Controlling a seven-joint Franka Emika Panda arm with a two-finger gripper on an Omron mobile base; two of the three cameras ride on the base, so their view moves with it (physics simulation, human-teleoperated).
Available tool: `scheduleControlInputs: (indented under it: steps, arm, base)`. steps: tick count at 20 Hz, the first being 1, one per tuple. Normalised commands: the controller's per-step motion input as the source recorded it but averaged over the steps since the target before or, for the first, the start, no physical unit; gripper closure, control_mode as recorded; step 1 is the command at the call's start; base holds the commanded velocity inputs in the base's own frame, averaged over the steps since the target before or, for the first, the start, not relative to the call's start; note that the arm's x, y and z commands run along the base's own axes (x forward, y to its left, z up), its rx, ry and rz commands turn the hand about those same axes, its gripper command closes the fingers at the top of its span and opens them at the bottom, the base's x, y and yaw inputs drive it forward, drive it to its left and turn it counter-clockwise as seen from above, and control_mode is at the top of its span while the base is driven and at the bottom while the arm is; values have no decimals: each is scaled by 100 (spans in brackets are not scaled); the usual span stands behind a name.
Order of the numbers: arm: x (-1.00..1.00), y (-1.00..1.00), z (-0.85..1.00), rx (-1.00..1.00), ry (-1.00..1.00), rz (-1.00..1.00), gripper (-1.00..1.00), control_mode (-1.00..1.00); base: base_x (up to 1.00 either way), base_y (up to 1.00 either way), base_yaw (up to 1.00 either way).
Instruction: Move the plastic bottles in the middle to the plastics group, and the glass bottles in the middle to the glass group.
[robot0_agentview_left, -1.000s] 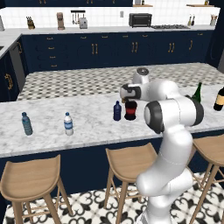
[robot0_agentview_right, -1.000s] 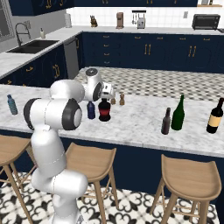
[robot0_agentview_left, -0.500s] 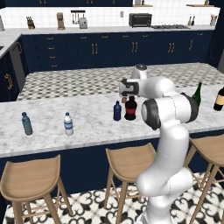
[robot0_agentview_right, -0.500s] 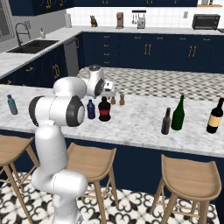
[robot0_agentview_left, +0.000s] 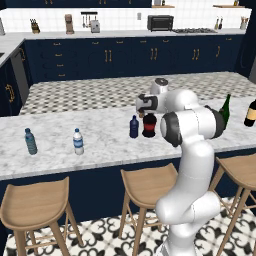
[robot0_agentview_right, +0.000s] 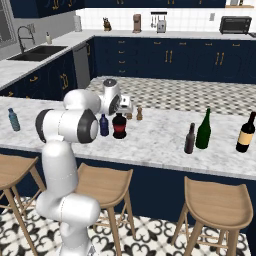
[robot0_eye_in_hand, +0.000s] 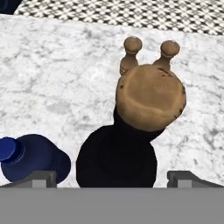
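Note:
My gripper (robot0_eye_in_hand: 114, 178) is open and hovers just above the squat red-labelled glass bottle (robot0_eye_in_hand: 148, 98), with one dark fingertip (robot0_eye_in_hand: 41, 177) on each side of its body. From the base views the gripper (robot0_agentview_left: 148, 113) (robot0_agentview_right: 120, 112) hangs over that squat bottle (robot0_agentview_left: 149, 125) (robot0_agentview_right: 119, 126). The navy plastic bottle (robot0_agentview_left: 134, 127) (robot0_agentview_right: 103, 125) (robot0_eye_in_hand: 33, 158) stands right beside it. Two tiny brown pieces (robot0_eye_in_hand: 132, 48) (robot0_agentview_right: 139, 113) stand behind. A slim dark bottle (robot0_agentview_right: 189, 138) stands by the green wine bottle (robot0_agentview_right: 203, 130) (robot0_agentview_left: 225, 110) and the cream-labelled wine bottle (robot0_agentview_right: 245, 133) (robot0_agentview_left: 251, 113). The clear water bottles (robot0_agentview_left: 30, 141) (robot0_agentview_left: 78, 141) stand far left.
The marble counter (robot0_agentview_left: 100, 145) (robot0_agentview_right: 160, 140) runs across both base views, with wooden stools (robot0_agentview_left: 35, 205) (robot0_agentview_right: 215, 205) below its front edge. A patterned tile floor (robot0_agentview_left: 110, 92) lies behind, and dark cabinets with appliances line the back wall.
The hand has shifted only slightly over the squat bottle and its jaws have stayed open. The bottles have not moved.

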Motion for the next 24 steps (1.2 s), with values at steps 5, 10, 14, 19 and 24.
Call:
scheduleControlInputs:
  steps: [5, 10, 14, 19, 24]
  arm:
    - [10, -7, 0, 0, -8, 0, -100, -100]
    - [2, 0, 0, 0, -4, 0, -100, -100]
    - [7, 0, 0, 0, 0, 0, -100, -100]
    - [15, 0, 0, 0, 0, 0, -100, -100]
    - [12, 0, 0, 0, 0, 0, -100, -100]
  base:
    - [0, 0, 0]
    - [0, 0, 0]
    - [0, 0, 0]
    - [0, 0, 0]
    - [0, 0, 0]
